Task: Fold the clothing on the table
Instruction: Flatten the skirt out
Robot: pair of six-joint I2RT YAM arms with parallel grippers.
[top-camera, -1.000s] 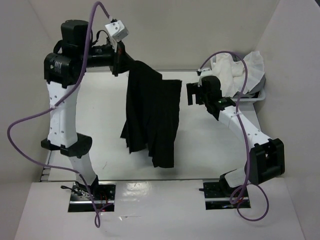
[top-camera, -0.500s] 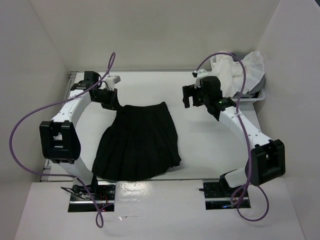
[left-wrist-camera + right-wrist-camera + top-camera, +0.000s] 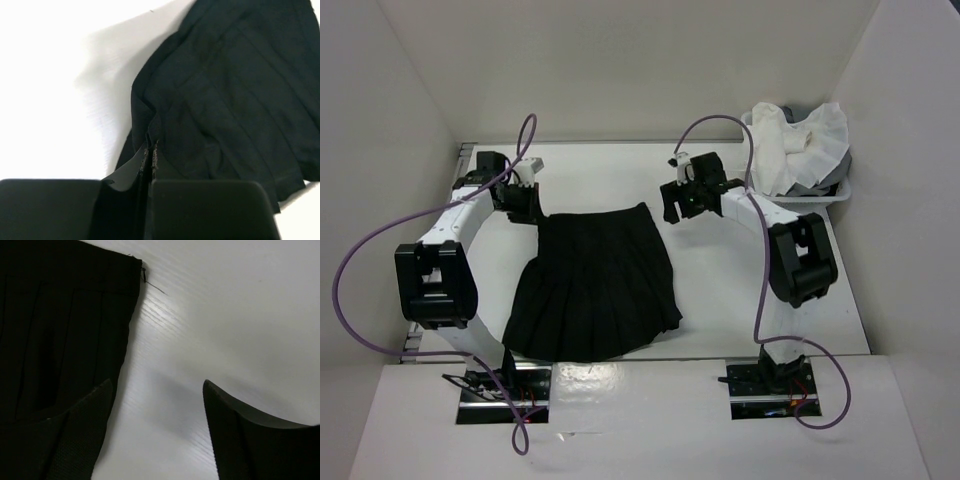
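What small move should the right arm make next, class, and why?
Probably lower the open right gripper and close it on the free waistband corner of the skirt. The left gripper pinches the other corner, and the right one hovers with one finger over the fabric edge.

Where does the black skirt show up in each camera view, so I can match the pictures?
Top external: the black pleated skirt lies flat, left of centre on the white table.
Left wrist: the skirt fills centre and right, pinched in the left pincer.
Right wrist: the skirt covers the left side, by the open right pincer.
Shared landmark: the bare white table.
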